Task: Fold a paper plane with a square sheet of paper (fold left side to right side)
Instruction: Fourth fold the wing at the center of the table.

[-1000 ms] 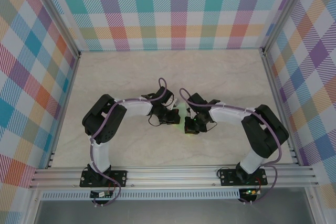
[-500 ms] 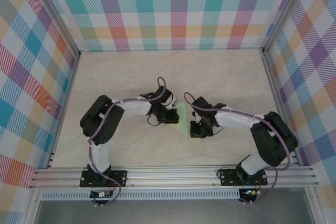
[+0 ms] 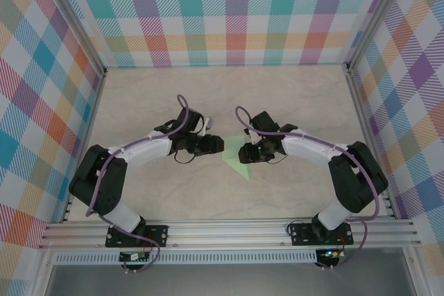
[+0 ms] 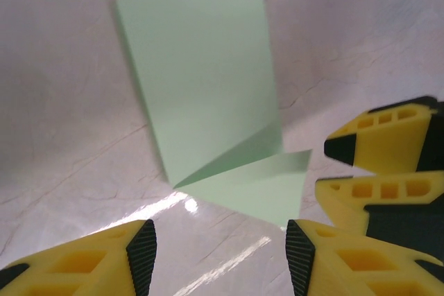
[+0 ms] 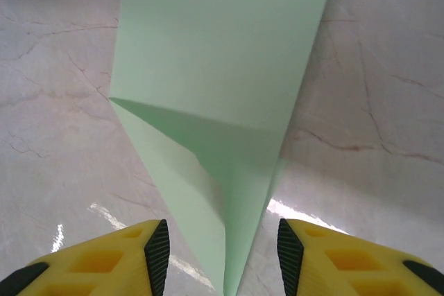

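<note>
At the middle of the table (image 3: 298, 102), the sheet of paper (image 3: 236, 160) lies partly folded between the left gripper (image 4: 220, 249) and right gripper (image 5: 218, 246). Both are open and empty. The next fold probably needs a fresh edge grasp.

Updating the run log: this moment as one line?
paper: folded, on table | left end effector: open | right end effector: open

The folded sheet of paper (image 3: 234, 162) lies on the table (image 3: 298, 95) — left gripper (image 3: 217, 145) at its left edge, right gripper (image 3: 243, 154) at its right.
</note>
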`<move>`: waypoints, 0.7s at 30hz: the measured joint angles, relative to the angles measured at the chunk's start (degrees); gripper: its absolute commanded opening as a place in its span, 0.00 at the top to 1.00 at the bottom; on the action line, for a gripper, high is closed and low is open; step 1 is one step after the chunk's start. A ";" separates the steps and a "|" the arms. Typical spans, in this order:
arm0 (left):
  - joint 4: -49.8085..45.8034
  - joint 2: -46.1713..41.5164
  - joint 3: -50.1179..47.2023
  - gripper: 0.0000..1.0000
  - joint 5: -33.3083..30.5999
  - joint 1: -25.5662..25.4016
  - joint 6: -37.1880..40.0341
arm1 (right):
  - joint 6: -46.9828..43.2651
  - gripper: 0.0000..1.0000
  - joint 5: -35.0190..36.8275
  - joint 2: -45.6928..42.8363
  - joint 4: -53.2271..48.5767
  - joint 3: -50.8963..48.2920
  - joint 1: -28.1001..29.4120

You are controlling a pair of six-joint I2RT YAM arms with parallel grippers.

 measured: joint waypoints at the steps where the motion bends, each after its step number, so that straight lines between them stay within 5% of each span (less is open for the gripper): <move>1: 0.13 0.46 -0.63 0.46 0.02 0.00 -0.50 | -0.63 0.59 -0.76 1.36 0.55 0.24 -0.22; 8: 3.30 2.49 -1.53 0.45 1.60 0.00 -2.58 | -2.89 0.86 -2.40 5.64 2.12 0.87 -0.63; 21: 8.37 7.13 -1.38 0.43 3.91 -1.05 -6.10 | -3.34 0.92 -0.52 5.22 2.62 0.83 -1.57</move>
